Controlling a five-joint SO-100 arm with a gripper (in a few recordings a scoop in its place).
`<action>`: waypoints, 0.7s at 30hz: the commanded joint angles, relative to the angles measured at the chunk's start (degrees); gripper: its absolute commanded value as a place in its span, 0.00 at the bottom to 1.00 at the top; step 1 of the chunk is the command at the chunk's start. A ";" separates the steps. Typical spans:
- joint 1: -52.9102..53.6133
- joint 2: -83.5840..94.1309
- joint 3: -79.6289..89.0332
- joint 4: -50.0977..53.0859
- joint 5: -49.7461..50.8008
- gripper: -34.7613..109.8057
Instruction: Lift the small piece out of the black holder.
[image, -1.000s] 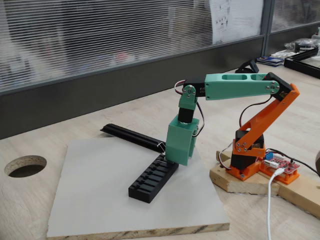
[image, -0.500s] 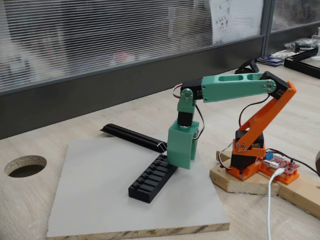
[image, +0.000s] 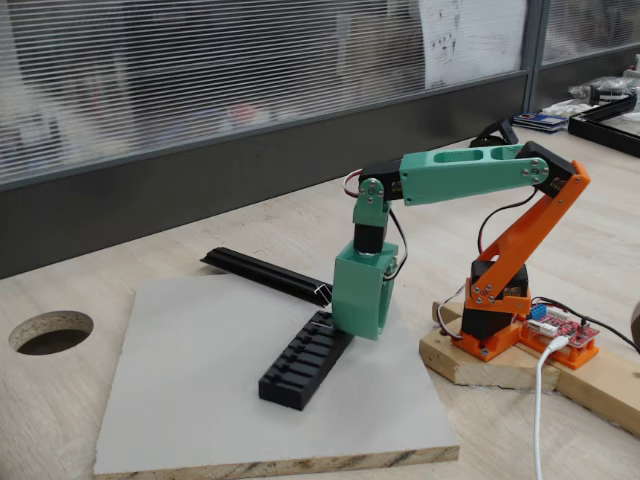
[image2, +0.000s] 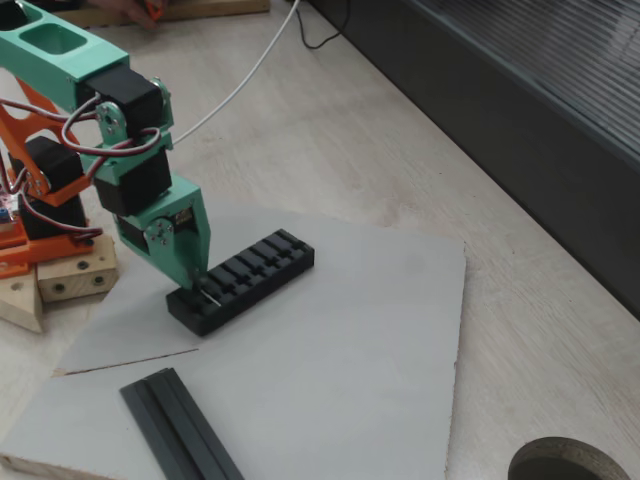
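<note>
Board first: a pale grey panel lies flat on the wooden table, under and all around the pincer, and it probably serves as a plain, level ground on which dark parts stand out. Behind the pincer in one fixed view, and nearer the camera in the other, a long black rail lies partly on the panel, well clear of the work and seemingly just parked. Off to the pincer's side stands the orange base of the arm on a wooden block, which likely keeps it from tipping as it reaches out.

Directly beneath the pincer lies the black holder, flat on the panel with its slotted top upward, so that anything seated in a slot can be drawn straight up. The green pincer points steeply down at the holder's end nearest the arm, its tip at or just above the slots.

Right at that tip a thin pale sliver shows, which I take to be the small piece, at the holder's end slot. Whether it sits in the slot or is already nipped I cannot tell. Nor can I tell how wide the pincer stands: the green shell hides the jaws, so clenched or released stays unknown.
</note>
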 joint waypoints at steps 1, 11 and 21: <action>-0.79 1.49 0.00 0.35 -0.35 0.25; -0.09 3.87 -4.04 0.97 -0.35 0.25; -0.18 8.96 -4.04 1.23 -0.26 0.25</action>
